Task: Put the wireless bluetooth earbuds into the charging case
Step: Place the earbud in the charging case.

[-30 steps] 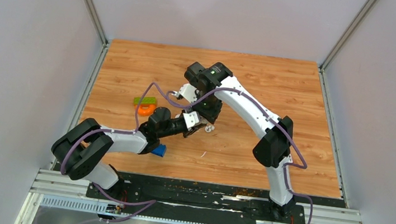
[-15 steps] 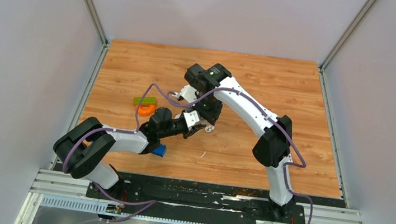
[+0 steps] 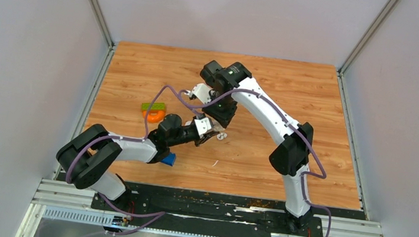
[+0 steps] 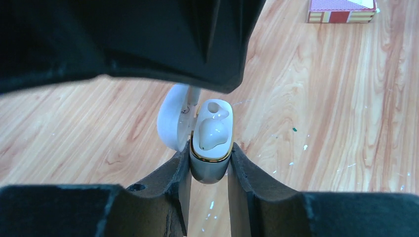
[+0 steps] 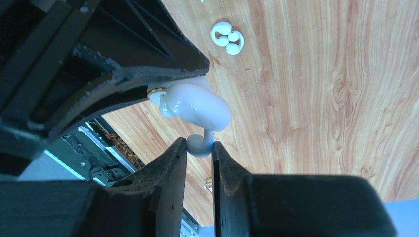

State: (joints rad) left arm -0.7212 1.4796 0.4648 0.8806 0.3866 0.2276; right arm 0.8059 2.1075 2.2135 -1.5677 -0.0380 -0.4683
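My left gripper point(image 4: 210, 153) is shut on the white, gold-rimmed charging case point(image 4: 209, 171), gripping its two sides. The lid point(image 4: 173, 123) hangs open to the left. One white earbud point(image 4: 212, 133) sits in the near socket, and the far socket point(image 4: 215, 106) shows as a hole. My right gripper point(image 5: 199, 146) is shut on a second earbud point(image 5: 196, 146), whose stem points down at the case point(image 5: 197, 106). The two grippers meet above mid-table, left gripper point(image 3: 210, 135) just below right gripper point(image 3: 214, 124). Loose white earbuds point(image 5: 227, 38) lie on the wood.
A blue toy brick point(image 3: 169, 159) lies beside the left forearm. A green block point(image 3: 153, 106) and an orange ring point(image 3: 155, 115) sit further left. A red-and-white card box point(image 4: 342, 11) lies on the wood beyond the case. The loose earbuds point(image 3: 221, 136) lie just right of the grippers.
The right arm's wrist has shifted slightly up and toward the far right. The left arm and the case have stayed put.
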